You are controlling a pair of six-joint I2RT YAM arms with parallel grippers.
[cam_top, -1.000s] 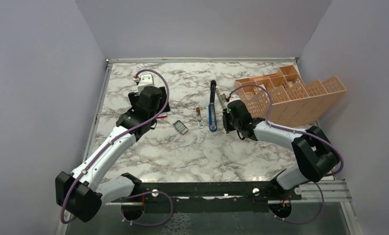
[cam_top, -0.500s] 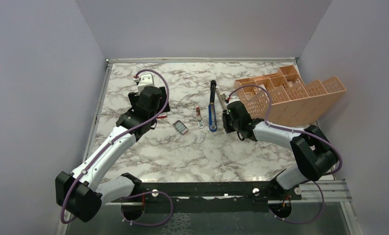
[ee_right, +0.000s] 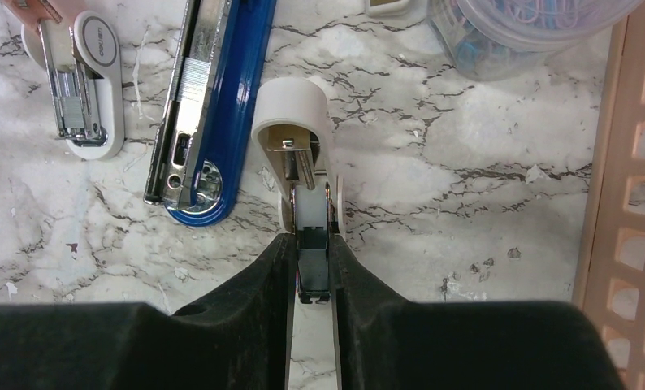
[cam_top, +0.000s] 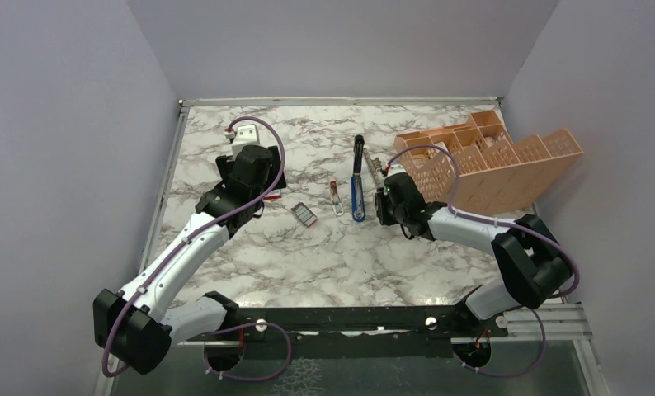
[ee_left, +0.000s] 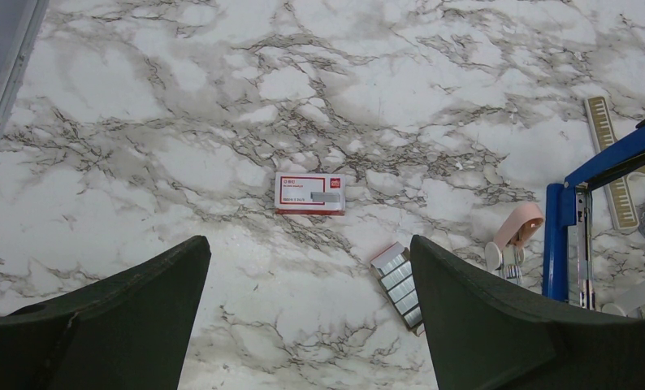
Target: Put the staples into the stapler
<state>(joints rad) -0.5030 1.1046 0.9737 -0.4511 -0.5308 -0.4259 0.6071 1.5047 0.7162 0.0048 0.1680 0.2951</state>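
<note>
The blue stapler (cam_top: 357, 188) lies open lengthwise at mid-table. Its metal channel shows in the right wrist view (ee_right: 191, 106), and its blue end shows in the left wrist view (ee_left: 561, 244). The staples (ee_left: 400, 280) sit in a small dark tray (cam_top: 305, 214), just inside my left gripper's right finger. The red-and-white box (ee_left: 309, 193) lies ahead of my left gripper (ee_left: 309, 248), which is open and empty above the table. My right gripper (ee_right: 311, 248) is shut on the front of a small white stapler (ee_right: 296, 138) just right of the blue stapler's near end.
A small white-and-pink stapler (ee_right: 84, 89) lies left of the blue stapler. A thin metal strip (ee_left: 612, 162) lies on its far side. A clear jar of paper clips (ee_right: 530, 24) and an orange lattice organiser (cam_top: 489, 161) stand to the right.
My right gripper has shifted slightly down. The left arm has not moved.
</note>
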